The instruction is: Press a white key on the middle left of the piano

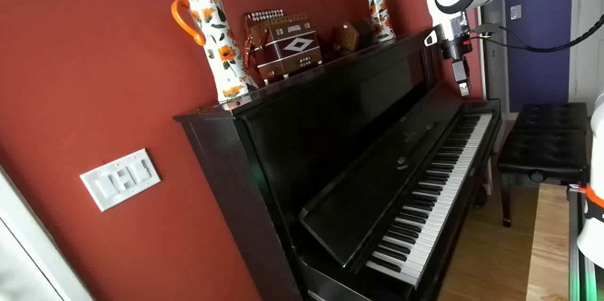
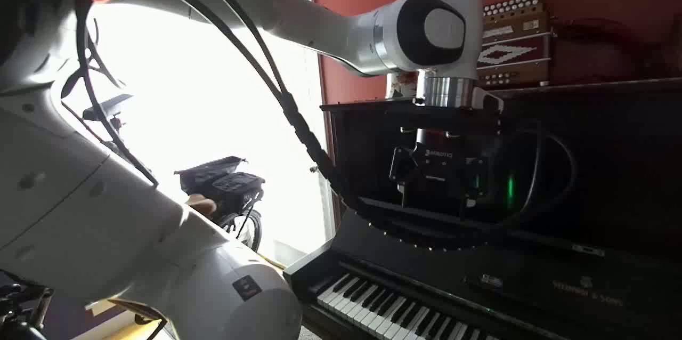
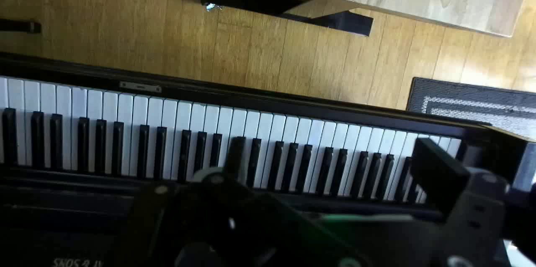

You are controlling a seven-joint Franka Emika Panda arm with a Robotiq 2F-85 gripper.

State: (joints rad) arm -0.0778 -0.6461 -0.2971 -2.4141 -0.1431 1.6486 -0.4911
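One piano (image 1: 330, 112); two flowered vases (image 1: 221, 51) on its top, one by an end edge, one accordion (image 1: 290, 51) between; one gripper (image 2: 434, 211), two fingers (image 3: 437, 170) spread apart, well above keys (image 3: 225, 122)

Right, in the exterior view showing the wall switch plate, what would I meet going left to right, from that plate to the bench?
Wall switch plate → orange-handled floral pitcher → button accordion → brown squeezebox, likely a concertina → floral vase → gripper → black tufted bench.

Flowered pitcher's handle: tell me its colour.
The handle is orange; it shows best in an exterior view.
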